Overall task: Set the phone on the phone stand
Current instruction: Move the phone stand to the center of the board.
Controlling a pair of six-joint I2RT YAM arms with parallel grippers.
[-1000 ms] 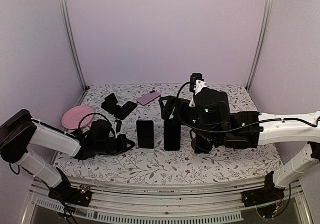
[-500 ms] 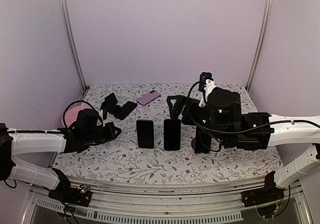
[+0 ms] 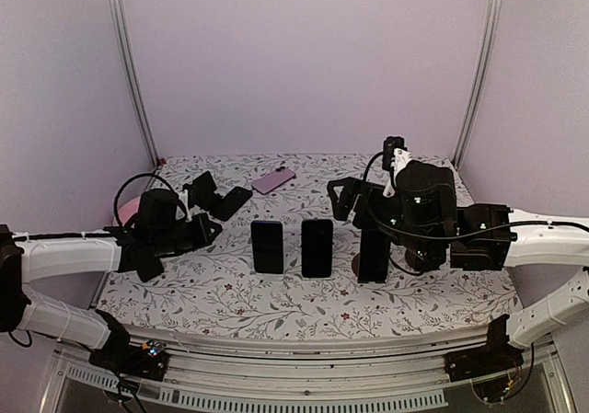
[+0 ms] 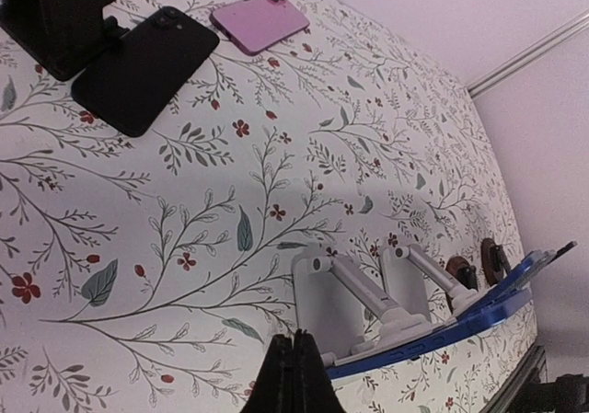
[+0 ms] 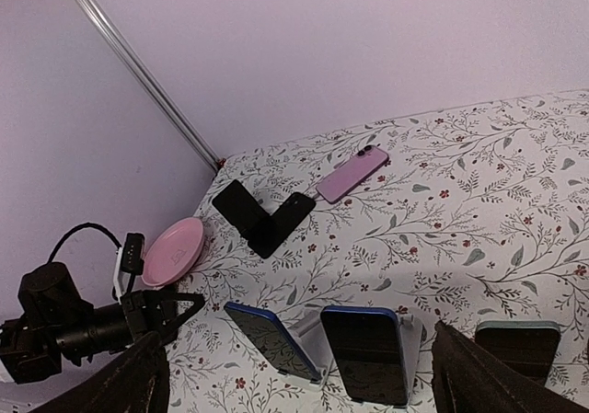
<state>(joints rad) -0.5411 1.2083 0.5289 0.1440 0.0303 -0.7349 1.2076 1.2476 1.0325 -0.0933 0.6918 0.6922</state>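
Three phones lean upright on stands in a row: a blue-edged one (image 3: 268, 246) and another (image 3: 317, 247) on white stands (image 4: 327, 303), and a dark one (image 3: 374, 255) at the right. A black phone (image 3: 233, 201) lies flat beside an empty black stand (image 3: 202, 190), and a pink phone (image 3: 273, 180) lies flat behind. My left gripper (image 3: 210, 229) is shut and empty, left of the row; in its wrist view (image 4: 294, 341) it hovers over the cloth before the white stands. My right gripper (image 3: 346, 198) is open and empty, raised in front of the row, looking down on it (image 5: 294, 349).
A pink plate (image 5: 173, 247) sits at the table's left edge, behind my left arm. The flowered cloth (image 3: 304, 303) covers the table. Purple walls and metal corner posts (image 3: 129, 73) close in the back and sides. A brown round base (image 3: 355, 264) stands beside the right phone.
My left gripper has drawn back to the left, away from the left standing phone. My right gripper has moved right and back from the middle phone. The phones have not moved.
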